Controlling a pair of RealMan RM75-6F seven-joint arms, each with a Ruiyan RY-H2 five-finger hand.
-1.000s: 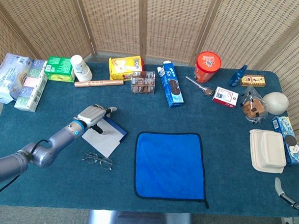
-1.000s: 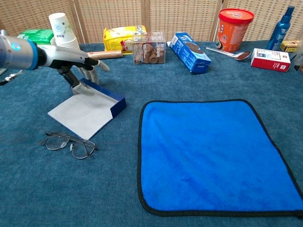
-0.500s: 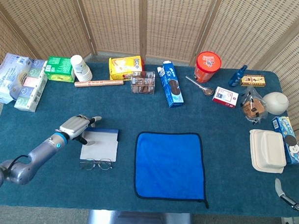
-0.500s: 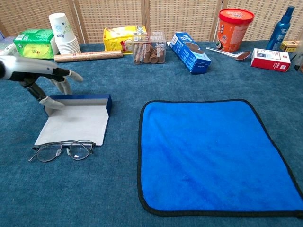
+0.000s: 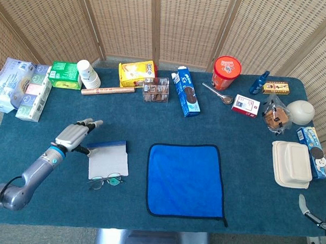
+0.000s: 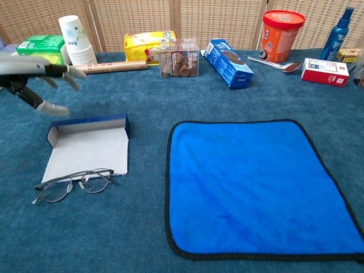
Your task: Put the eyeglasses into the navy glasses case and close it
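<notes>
Since the glasses (image 6: 73, 185) look light, thin-framed and fragile, pinch them at the bridge; left hand (image 5: 74, 135) hovers released beside the open case (image 6: 88, 147).

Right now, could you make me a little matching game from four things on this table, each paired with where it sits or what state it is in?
Things:
1. eyeglasses
2. navy glasses case
3. left hand
4. blue cloth

Descriptions:
A. spread flat in the middle of the table
B. lying open, pale lining showing
C. on the near edge of the case
D. raised, fingers apart, holding nothing

Pairs: 1-C, 2-B, 3-D, 4-A
</notes>
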